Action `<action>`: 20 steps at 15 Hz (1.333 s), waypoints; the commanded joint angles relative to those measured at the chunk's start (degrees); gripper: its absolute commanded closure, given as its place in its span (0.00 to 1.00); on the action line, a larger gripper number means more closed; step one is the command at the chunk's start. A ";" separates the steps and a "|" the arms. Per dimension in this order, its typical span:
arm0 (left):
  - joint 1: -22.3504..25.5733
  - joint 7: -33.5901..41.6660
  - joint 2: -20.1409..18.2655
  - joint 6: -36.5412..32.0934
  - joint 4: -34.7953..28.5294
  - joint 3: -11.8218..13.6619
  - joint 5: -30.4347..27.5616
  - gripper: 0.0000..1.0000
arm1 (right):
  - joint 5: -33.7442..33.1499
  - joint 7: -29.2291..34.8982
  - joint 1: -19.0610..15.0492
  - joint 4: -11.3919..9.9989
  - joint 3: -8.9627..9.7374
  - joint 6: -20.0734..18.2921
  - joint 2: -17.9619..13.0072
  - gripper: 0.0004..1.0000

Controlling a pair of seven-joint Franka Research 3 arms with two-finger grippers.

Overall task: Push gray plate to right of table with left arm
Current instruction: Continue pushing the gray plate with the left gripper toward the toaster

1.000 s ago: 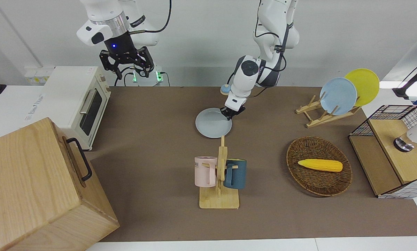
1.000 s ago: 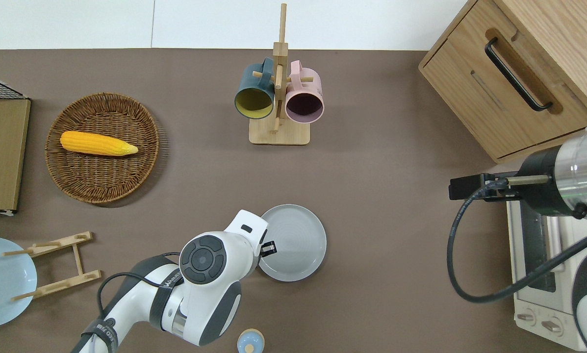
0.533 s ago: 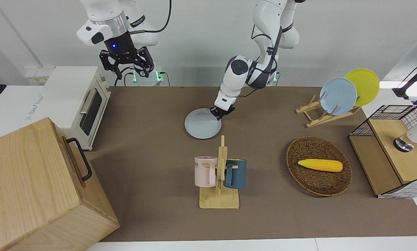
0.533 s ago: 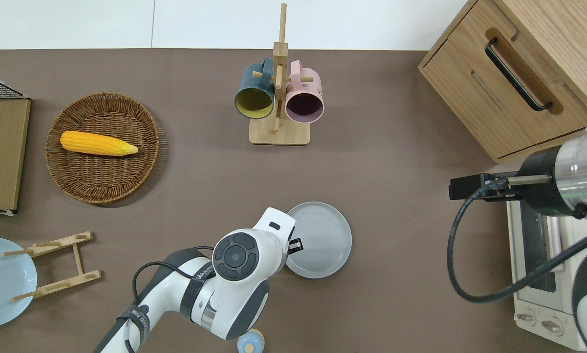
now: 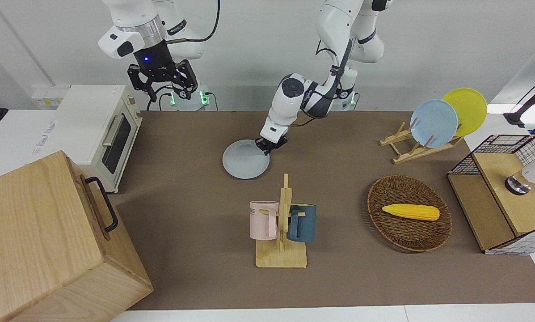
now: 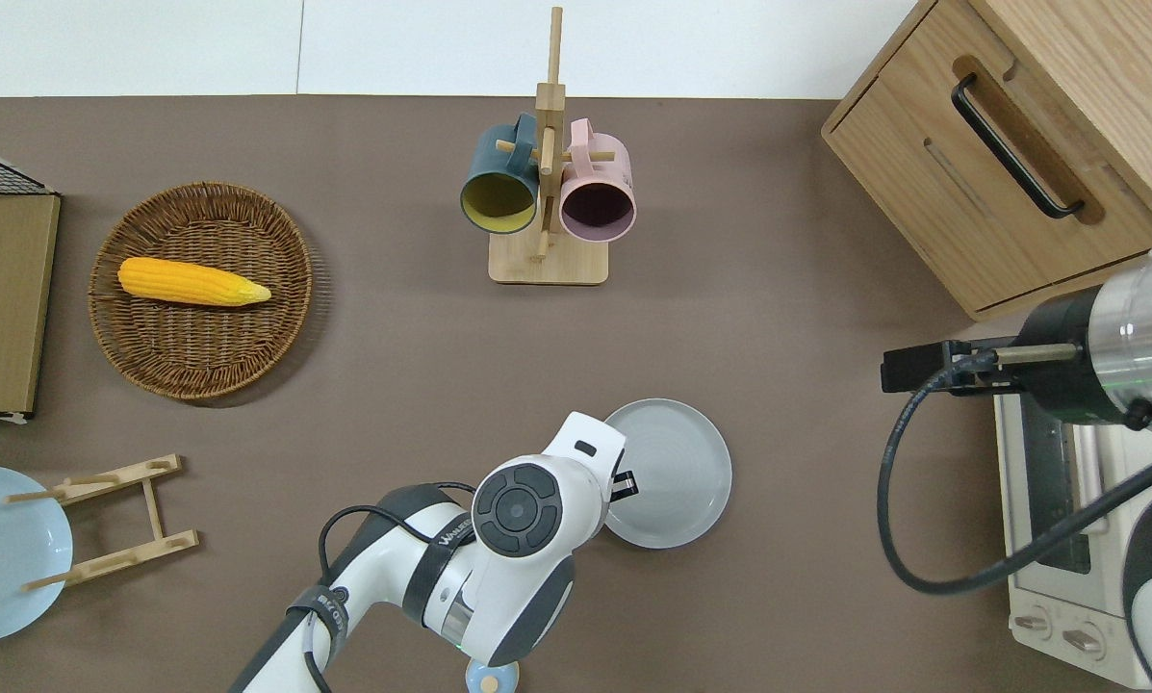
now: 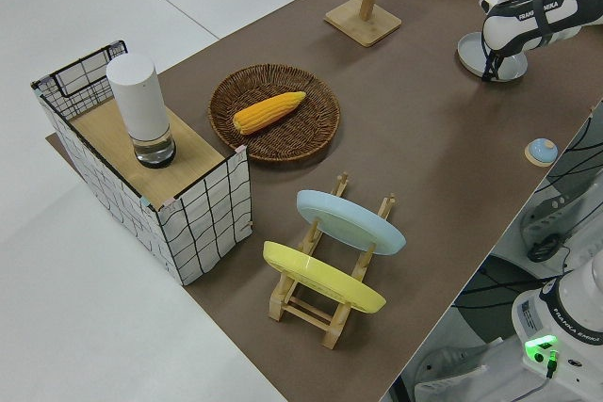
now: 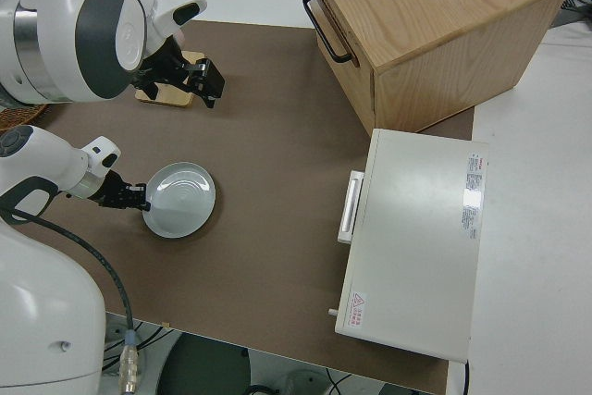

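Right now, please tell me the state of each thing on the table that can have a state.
gray plate: flat on the table, left gripper at its rim.
right gripper: open, arm parked.
oven: door closed.
wooden cabinet: drawer closed.
two cups: hanging on their stand.
corn: lying in the basket.
two plates: standing in the rack.

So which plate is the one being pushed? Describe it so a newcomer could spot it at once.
Start at the wooden mug stand in the middle of the table. The gray plate lies flat on the brown top nearer to the robots, with the left end effector at its rim. The sky-blue plate and yellow plate stand in a wooden rack.
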 commanded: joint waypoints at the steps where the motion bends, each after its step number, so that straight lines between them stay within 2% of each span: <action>1: -1.57 -1.38 2.30 0.85 1.63 0.38 0.31 1.00 | 0.92 0.12 -0.37 0.81 0.23 -0.31 0.36 0.00; 9: -2.46 -2.35 3.00 0.85 3.13 0.38 0.57 1.00 | 0.92 0.12 -0.37 0.81 0.23 -0.31 0.36 0.00; 10: -2.46 -2.26 3.27 0.76 3.74 0.38 0.66 0.92 | 0.92 0.12 -0.37 0.81 0.23 -0.31 0.36 0.00; 11: -2.46 -2.26 3.27 0.67 3.83 0.38 1.18 0.74 | 0.92 0.12 -0.37 0.81 0.23 -0.31 0.36 0.00; 12: -2.46 -2.26 3.27 0.41 3.83 0.38 2.23 0.61 | 0.92 0.12 -0.37 0.81 0.23 -0.31 0.36 0.00; 13: -2.46 -2.26 3.27 0.06 3.83 0.38 2.50 0.54 | 0.92 0.12 -0.37 0.81 0.23 -0.31 0.36 0.00; 16: -2.46 -2.26 3.18 -0.47 4.18 0.38 2.59 0.15 | 0.92 0.12 -0.37 0.81 0.23 -0.31 0.36 0.00; 18: -2.11 -2.09 2.65 -4.23 5.49 0.55 2.59 0.02 | 0.92 0.12 -0.37 0.81 0.23 -0.31 0.36 0.00; 20: -1.84 -1.56 2.13 -9.41 8.39 1.17 2.59 0.02 | 0.92 0.12 -0.37 0.81 0.23 -0.31 0.36 0.00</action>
